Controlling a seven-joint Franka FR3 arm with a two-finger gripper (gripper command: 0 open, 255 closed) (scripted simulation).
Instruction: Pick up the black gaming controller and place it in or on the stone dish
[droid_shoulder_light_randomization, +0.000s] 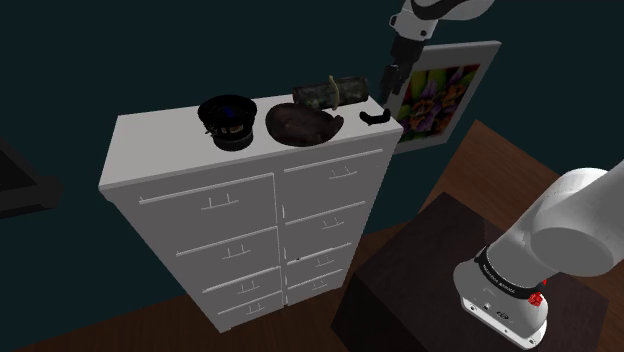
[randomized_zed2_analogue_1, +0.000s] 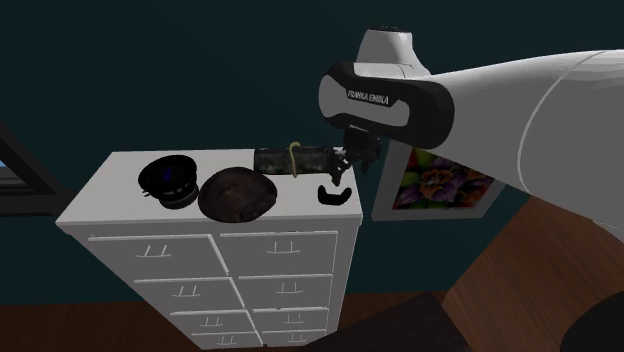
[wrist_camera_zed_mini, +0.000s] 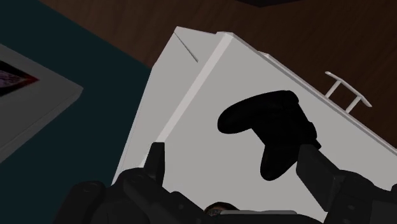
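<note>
White chest of drawers (droid_shoulder_light_randomization: 190, 195), four things on top. Black gaming controller (droid_shoulder_light_randomization: 378, 117) lies flat at the top's corner on the shoulder view's right, near the front edge. Brown stone dish (droid_shoulder_light_randomization: 301, 122) sits near it, not touching. Black camera lens (droid_shoulder_light_randomization: 228, 120) lies past the dish, and a dark mottled case (droid_shoulder_light_randomization: 330, 92) behind it. Gripper (wrist_camera_zed_mini: 230, 149) hangs just above the controller, jaws released and spread, grasping nothing. Framed picture (droid_shoulder_light_randomization: 440, 95) leans beside the chest
</note>
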